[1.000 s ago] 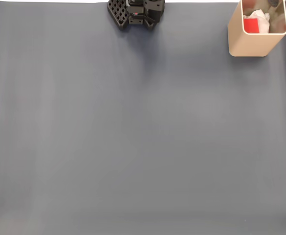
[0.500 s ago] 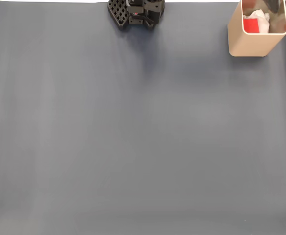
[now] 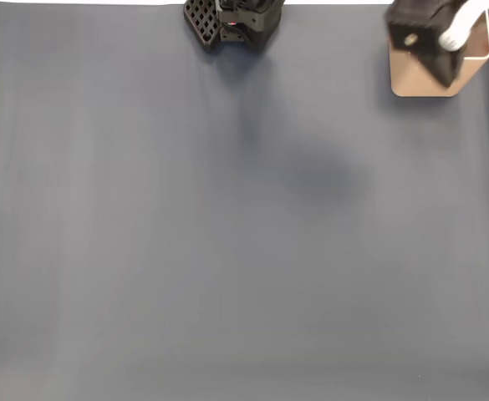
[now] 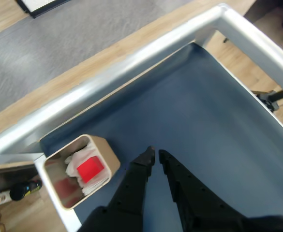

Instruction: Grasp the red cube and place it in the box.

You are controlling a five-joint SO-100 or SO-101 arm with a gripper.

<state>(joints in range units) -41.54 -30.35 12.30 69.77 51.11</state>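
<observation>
Looking through your wrist view, you will find the gripper [image 4: 156,153] raised above the dark blue mat [image 4: 209,111], its two black fingers [image 4: 136,176] drawn nearly together with only a thin sliver of mat showing between the tips, and nothing held between them. The red cube [image 4: 90,169] lies inside the box [image 4: 110,153], resting on crumpled white material [image 4: 75,161] that lines the interior; one flat red face is turned up towards the camera. The box stands upright on the mat in a corner of the table, just inside the silver metal frame [image 4: 131,53] that borders the surface, and in this view it sits to the left of the fingertips and apart from them. Beyond the frame you can see wooden flooring [image 4: 59,82] and a grey carpet [image 4: 68,34]. In your fixed view, the box [image 3: 420,83] occupies the upper right corner of the mat [image 3: 227,234], and a black part of the arm [image 3: 420,38] with a white piece overlaps its opening, so the cube cannot be confirmed from that angle. The arm's black base [image 3: 231,21] sits at the top edge, well apart from the box.
</observation>
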